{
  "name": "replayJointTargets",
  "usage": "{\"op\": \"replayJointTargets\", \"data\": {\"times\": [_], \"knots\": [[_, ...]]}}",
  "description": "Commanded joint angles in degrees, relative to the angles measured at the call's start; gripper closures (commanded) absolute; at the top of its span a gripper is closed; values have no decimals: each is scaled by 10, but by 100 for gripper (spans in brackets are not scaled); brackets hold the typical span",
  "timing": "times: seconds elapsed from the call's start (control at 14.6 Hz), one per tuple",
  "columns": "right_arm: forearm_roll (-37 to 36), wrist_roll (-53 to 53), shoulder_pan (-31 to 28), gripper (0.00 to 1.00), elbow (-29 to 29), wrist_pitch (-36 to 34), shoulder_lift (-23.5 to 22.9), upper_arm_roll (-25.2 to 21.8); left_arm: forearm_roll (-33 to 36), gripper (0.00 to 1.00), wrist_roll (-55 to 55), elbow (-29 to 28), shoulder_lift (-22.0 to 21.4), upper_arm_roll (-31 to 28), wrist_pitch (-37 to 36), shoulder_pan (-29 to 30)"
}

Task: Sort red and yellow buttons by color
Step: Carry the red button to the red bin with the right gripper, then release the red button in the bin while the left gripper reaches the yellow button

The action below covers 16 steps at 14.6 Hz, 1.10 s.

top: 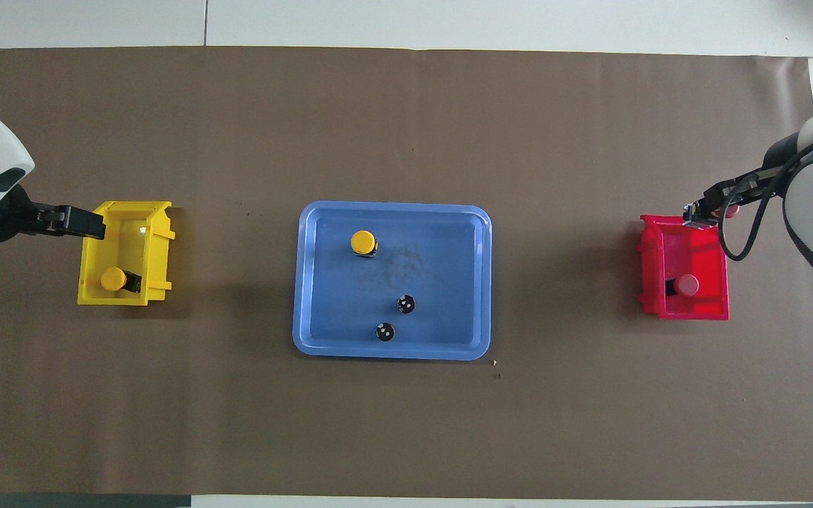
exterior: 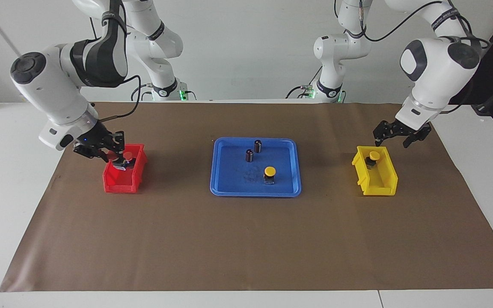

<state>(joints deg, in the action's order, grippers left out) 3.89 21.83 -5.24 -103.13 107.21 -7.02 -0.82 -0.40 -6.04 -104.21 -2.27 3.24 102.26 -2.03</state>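
My right gripper (exterior: 117, 159) (top: 711, 213) hangs over the rim of the red bin (exterior: 114, 182) (top: 713, 310), shut on a tilted red button (exterior: 119, 162) (top: 730, 209). A second red button (exterior: 129, 155) (top: 687, 284) sits inside that bin. Above the yellow bin (exterior: 385, 184) (top: 156, 254), my left gripper (exterior: 393, 137) (top: 94, 224) is open with nothing in it. A yellow button (exterior: 373, 155) (top: 113, 279) rests in the yellow bin below it. Another yellow button (exterior: 269, 172) (top: 363, 243) stands on the blue tray (exterior: 229, 188) (top: 322, 331).
Two small dark cylinders with silvery tops (exterior: 258, 145) (exterior: 249, 155) (top: 406, 304) (top: 384, 331) stand on the tray, nearer to the robots than the yellow button. A brown mat (exterior: 246, 244) covers the table between tray and bins.
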Motion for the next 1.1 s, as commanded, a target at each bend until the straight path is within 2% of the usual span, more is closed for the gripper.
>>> {"op": "replayJointTargets", "data": {"times": [0.0, 0.14, 0.34, 0.48, 0.62, 0.69, 0.82, 0.96, 1.03], "knots": [[8, 42, -4, 84, -90, 72, 39, 10, 3, 0, 55, 71, 45, 0, -23, -45], [8, 58, -12, 84, -135, 120, 53, 10, 4, 0, 156, 37, 57, 0, 59, -121], [8, 106, -22, 84, -175, 166, 62, 9, 9, 0, 286, 46, 145, 0, 138, -216], [8, 106, -25, 84, -184, 179, 60, 9, 10, 0, 330, 49, 178, -1, 173, -261], [8, 103, -23, 84, -208, 221, 57, 10, 36, 0, 390, 73, 225, -3, 188, -312], [8, 101, -19, 84, -225, 251, 54, 9, 47, 0, 412, 80, 239, -2, 193, -315], [8, 101, -19, 84, -254, 297, 51, 10, 48, 0, 415, 67, 241, 0, 211, -320], [8, 103, -23, 81, -255, 302, 40, 10, 47, 3, 416, 59, 240, 0, 207, -322], [8, 102, -23, 76, -254, 299, 39, 10, 47, 4, 416, 55, 240, 0, 208, -322]]}}
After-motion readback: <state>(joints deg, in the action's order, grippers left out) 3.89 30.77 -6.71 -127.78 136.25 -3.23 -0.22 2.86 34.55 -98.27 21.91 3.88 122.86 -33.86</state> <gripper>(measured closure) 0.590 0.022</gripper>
